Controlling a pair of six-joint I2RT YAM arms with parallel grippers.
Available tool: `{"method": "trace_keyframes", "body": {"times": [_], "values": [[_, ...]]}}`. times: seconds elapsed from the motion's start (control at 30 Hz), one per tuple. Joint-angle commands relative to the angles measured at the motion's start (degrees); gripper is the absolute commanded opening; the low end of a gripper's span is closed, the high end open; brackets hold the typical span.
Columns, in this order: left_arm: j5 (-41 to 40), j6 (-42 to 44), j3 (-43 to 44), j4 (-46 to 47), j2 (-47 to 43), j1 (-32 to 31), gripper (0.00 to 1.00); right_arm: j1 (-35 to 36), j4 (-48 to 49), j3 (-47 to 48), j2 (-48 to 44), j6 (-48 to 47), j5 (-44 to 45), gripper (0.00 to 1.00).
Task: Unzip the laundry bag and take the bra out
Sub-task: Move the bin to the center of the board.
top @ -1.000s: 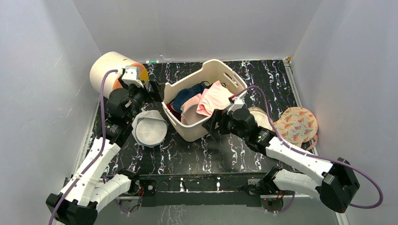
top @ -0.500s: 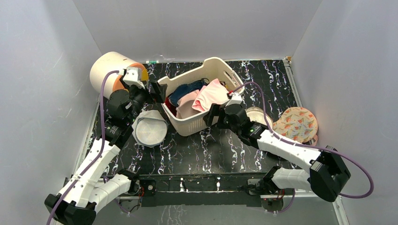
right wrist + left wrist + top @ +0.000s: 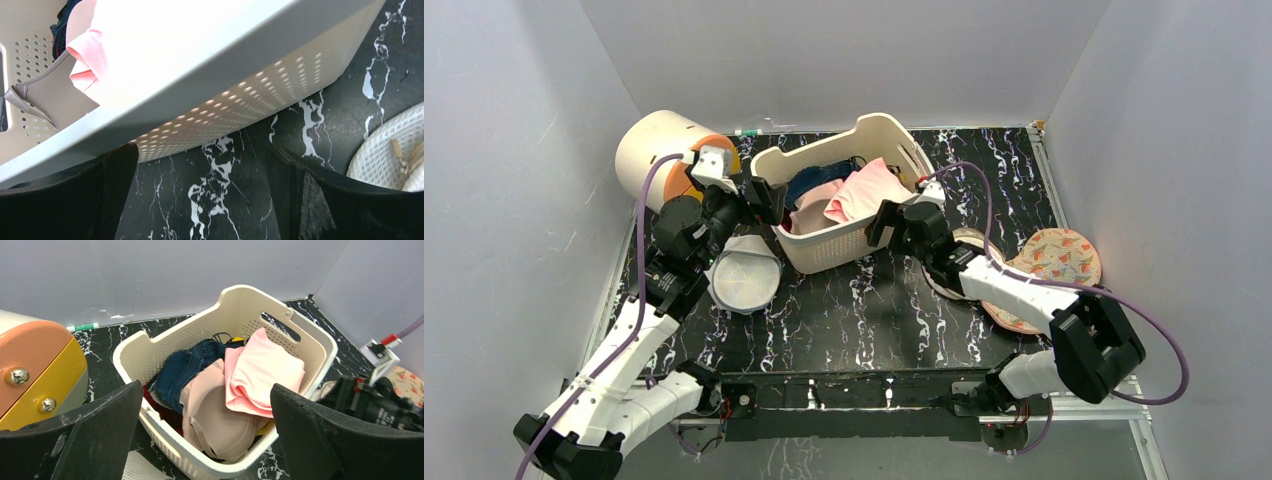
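Observation:
The laundry bag (image 3: 1060,262), floral print with pink trim, lies flat at the right edge of the table, partly under my right arm; a bit of it shows in the left wrist view (image 3: 407,382). The black bra's cups are hidden; thin black straps (image 3: 220,336) show behind the dark blue garment in the cream basket (image 3: 879,128), and I cannot tell whose they are. My left gripper (image 3: 761,197) is open at the basket's left end (image 3: 207,440). My right gripper (image 3: 886,222) is open and empty just off the basket's near right wall (image 3: 200,200).
The basket (image 3: 305,320) holds pink (image 3: 262,372), beige and dark blue (image 3: 185,370) garments. A white dome mesh bag (image 3: 744,277) lies left of it. A white and orange cylinder (image 3: 659,150) lies at the back left. A round beige mesh piece (image 3: 390,150) lies by my right arm.
The basket has slid and turned toward the back left. My right arm has stretched forward after it. My left gripper has shifted slightly right, staying at the basket's left end.

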Motion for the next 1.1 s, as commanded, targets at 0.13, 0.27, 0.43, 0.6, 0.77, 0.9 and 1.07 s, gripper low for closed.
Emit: {"method": "trace_keyframes", "body": {"times": [0.13,0.27,0.43,0.6,0.77,0.9,1.07], "values": [[-3.2,1.8,-1.1,2.4,-1.4,-3.5,0.98,-2.8,9.7,10.3,8.4,-1.6,-1.5,0.98],[-5.2,1.7,-2.8,3.8,-1.8,-5.9,0.98,-4.0,8.6,14.4,11.7,-4.1,-7.4,0.98],[-4.7,1.0,-3.2,4.3,-1.8,-7.3,0.98,-5.2,1.9,14.9,8.7,-6.4,-10.0,0.98],[-4.3,0.3,-2.6,3.4,-1.4,-7.3,0.98,-6.6,-8.1,10.4,-2.9,-8.7,-5.2,0.98],[-2.8,-0.3,-1.8,2.8,-1.8,-7.2,0.98,-11.2,-23.7,5.7,-11.7,-5.5,-1.9,0.98],[-1.8,-0.5,-1.0,2.2,-1.9,-7.2,0.98,-13.3,-30.9,0.6,-17.3,-1.3,-1.0,0.98],[-0.8,-0.9,-0.8,2.2,-1.4,-7.2,0.98,-16.3,-27.8,-4.1,-17.3,-0.4,-3.6,0.98]]}}
